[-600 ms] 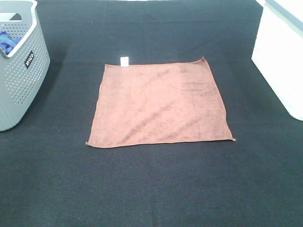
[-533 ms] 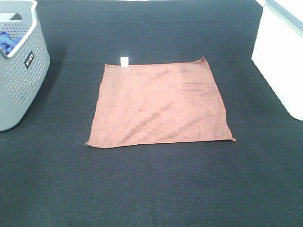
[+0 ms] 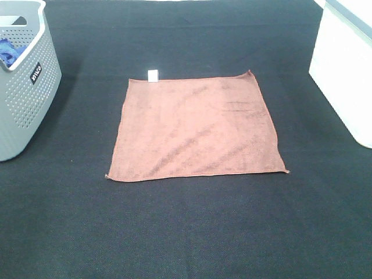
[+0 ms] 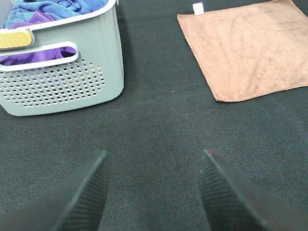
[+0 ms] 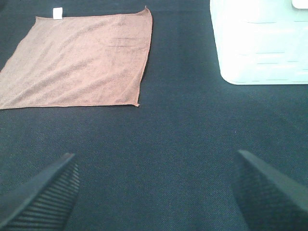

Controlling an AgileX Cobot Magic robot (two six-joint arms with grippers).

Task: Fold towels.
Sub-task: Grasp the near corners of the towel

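The reddish-brown towel point(image 3: 195, 127) lies flat and spread out in the middle of the black table, its small white tag point(image 3: 153, 75) at the far edge. It also shows in the left wrist view point(image 4: 248, 50) and the right wrist view point(image 5: 79, 60). No gripper shows in the exterior high view. My left gripper point(image 4: 153, 185) is open and empty, hovering over bare table near the basket. My right gripper point(image 5: 154, 185) is open wide and empty, over bare table short of the towel's near right corner.
A grey perforated basket point(image 3: 32, 87) stands at the far left, holding blue and purple cloths point(image 4: 45, 9). A white box point(image 3: 346, 70) stands at the right edge. The table is covered in black cloth point(image 3: 192, 226).
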